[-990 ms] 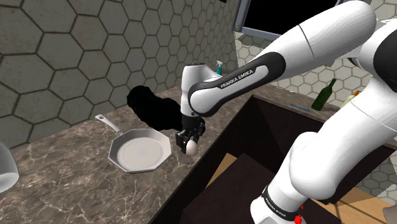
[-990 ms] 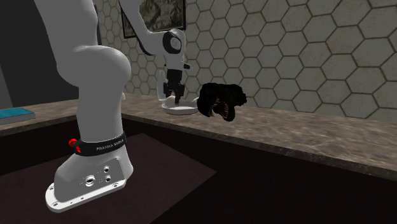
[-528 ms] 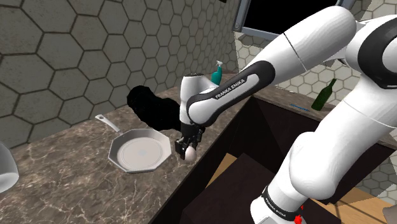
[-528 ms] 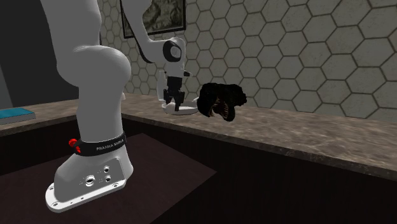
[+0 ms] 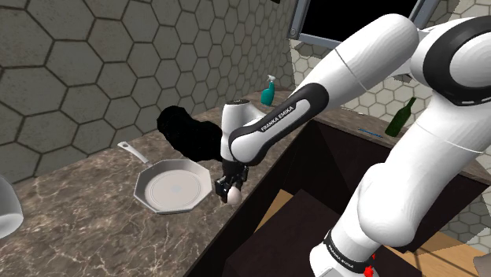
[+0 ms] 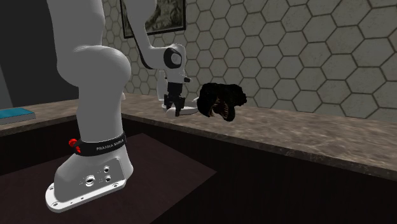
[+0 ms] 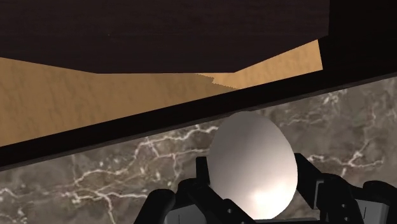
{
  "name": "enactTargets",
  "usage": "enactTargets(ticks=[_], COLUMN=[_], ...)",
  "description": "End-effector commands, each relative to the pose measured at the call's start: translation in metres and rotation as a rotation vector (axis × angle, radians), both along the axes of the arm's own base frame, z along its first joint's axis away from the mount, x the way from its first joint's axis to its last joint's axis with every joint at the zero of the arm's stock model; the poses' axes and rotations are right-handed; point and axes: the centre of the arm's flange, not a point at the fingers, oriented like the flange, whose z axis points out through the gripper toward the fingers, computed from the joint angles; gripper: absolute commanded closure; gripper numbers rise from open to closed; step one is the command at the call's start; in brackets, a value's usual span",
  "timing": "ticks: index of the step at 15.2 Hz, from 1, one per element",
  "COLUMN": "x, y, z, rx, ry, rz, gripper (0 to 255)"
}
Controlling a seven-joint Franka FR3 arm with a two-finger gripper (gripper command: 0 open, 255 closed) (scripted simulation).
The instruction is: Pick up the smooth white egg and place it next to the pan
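The claw (image 5: 230, 187) was closed on the egg (image 5: 234, 191), which showed a little below the middle of the shoulder view, just right of the pan (image 5: 171, 190) and close to the tabletop (image 5: 86, 228) edge. In the wrist view the egg (image 7: 253, 165) sat low and right of centre, clasped between the two black fingers (image 7: 162, 205), with the marbled tabletop (image 7: 114, 175) behind it and the dark edge running across the upper half of the frame.

The egg looked smooth, rounded and pale, so it would probably be light, slippery and easy to crack. A gentle squeeze across its broad middle seemed the safest hold, as here. Once released it might roll, and the edge was close.

Whether the egg already touched the tabletop or hung just above it could not be told from any view. The contact faces of the fingers were hidden behind the shell. In the second exterior view the claw (image 6: 176, 109) stood left of centre, but the egg was too small to make out there. The black shape (image 5: 189, 135) behind the pan, upper left of the claw in the shoulder view, could not be identified.
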Motion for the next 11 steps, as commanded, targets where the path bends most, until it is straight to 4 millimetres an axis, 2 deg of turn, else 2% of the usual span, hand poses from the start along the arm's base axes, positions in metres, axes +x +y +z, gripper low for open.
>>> enactTargets(ticks=[1,3,4,9,11], x=[0.0,0.0,0.0,0.0,0.004], y=[0.0,0.0,0.0,0.0,0.0], z=[0.0,0.0,0.0,0.0,0.026], rx=[0.0,0.0,0.0,0.0,0.0], ry=[0.0,0.0,0.0,0.0,0.0], rz=[0.0,0.0,0.0,0.0,0.0], gripper=[255,255,0,0,0])
